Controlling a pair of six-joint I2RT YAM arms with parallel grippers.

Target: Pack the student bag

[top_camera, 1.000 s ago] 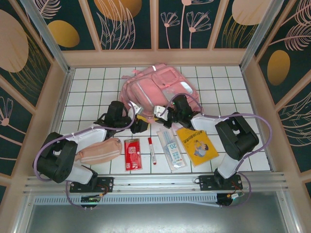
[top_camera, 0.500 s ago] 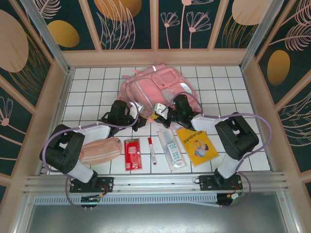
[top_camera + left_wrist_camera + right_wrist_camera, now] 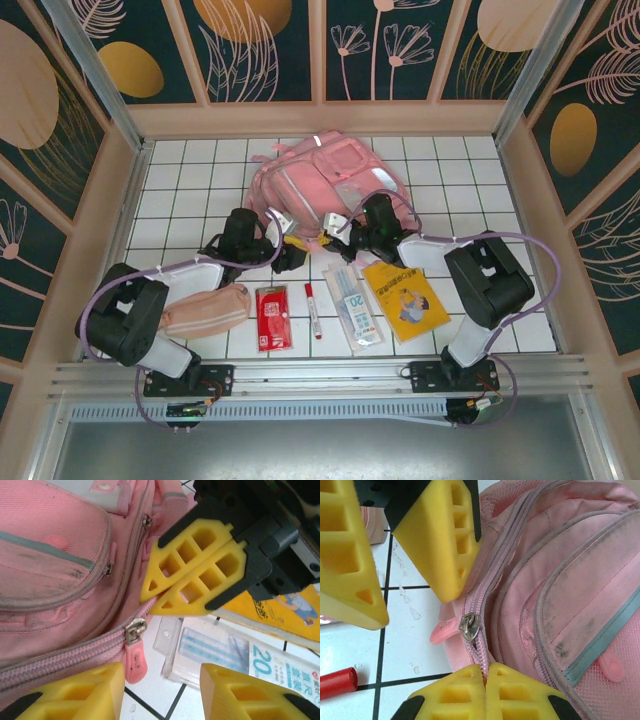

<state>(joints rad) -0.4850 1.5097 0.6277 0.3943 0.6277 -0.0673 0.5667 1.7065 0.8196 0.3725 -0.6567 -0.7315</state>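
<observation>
Both end effectors working the student bag's (image 3: 320,180) zipper, bag lying far-centre on the tabletop (image 3: 180,190).
Right end effector (image 3: 485,674) is pinching the zipper seam, fingers closed on fabric; left end effector (image 3: 161,682) is hovering open astride the pink zipper pull (image 3: 134,656). Bag is looking soft, light and floppy, likely bunching when tugged; pull tab is the spot to grab, seam pinned.

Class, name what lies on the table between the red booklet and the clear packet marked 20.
A red and white pen lies between the red booklet and the clear packet, in the top view.
</observation>
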